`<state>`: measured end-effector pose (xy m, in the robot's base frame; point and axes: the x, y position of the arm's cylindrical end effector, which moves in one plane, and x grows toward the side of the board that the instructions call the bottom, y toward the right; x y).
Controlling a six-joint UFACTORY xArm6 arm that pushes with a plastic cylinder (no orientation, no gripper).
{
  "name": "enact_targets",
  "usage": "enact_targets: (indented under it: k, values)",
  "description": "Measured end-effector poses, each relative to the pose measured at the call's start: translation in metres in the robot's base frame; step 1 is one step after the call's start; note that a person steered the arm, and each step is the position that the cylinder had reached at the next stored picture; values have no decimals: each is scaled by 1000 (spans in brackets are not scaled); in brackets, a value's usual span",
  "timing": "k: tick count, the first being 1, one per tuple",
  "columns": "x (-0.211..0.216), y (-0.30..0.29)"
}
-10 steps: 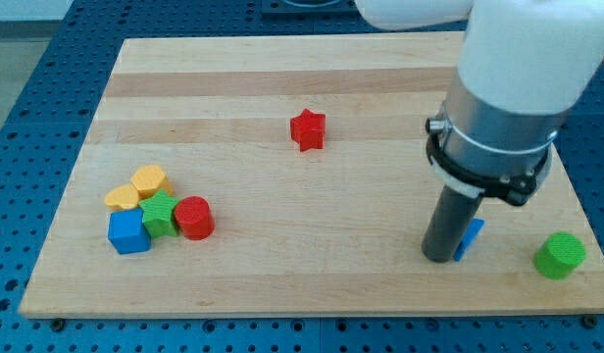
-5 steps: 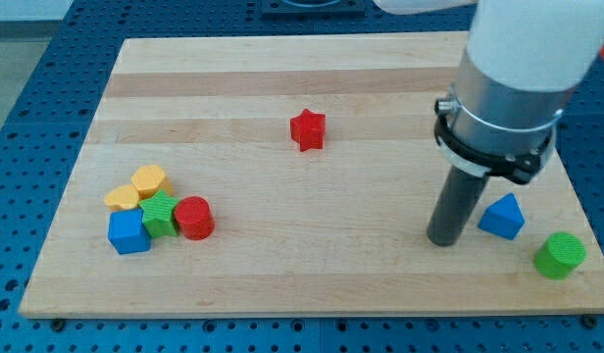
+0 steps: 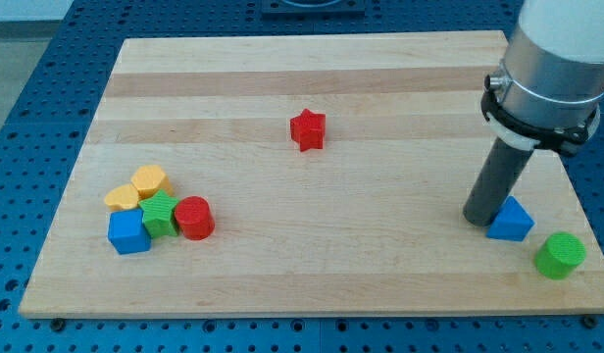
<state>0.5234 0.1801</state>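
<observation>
Here my tip stands on the wooden board near the view's right edge, and it ends in a plain dark rod, so there are no jaws to call wide or narrow and nothing is held. The tip sits just at the left side of the blue triangular block; the two look to be touching, though I cannot tell for sure whether a thin gap lies between them. Just beyond that block, toward the view's lower right, sits the green cylinder, near the blue triangular block but apart from it, close to the board's right corner.

Well apart from my tip, up toward the middle of the board, lies the red star, alone.

Far over on the view's left is a tight cluster of five blocks. The red cylinder is its rightmost piece, pressed against the green star. The blue cube sits at the cluster's lower left, touching the green star. Above them are two yellow blocks: the yellow hexagonal block at the top, and a flatter yellow block just to its left and lower, whose shape I cannot make out clearly.

The board rests on a blue perforated table.
</observation>
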Motion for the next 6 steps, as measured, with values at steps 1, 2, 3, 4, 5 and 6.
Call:
enact_targets:
  k: [1,2,3,4,5,6]
  values:
    - [0,10]
    - [-4,17]
    - [-4,22]
    - [-4,26]
    - [-4,26]
    - [-35,9]
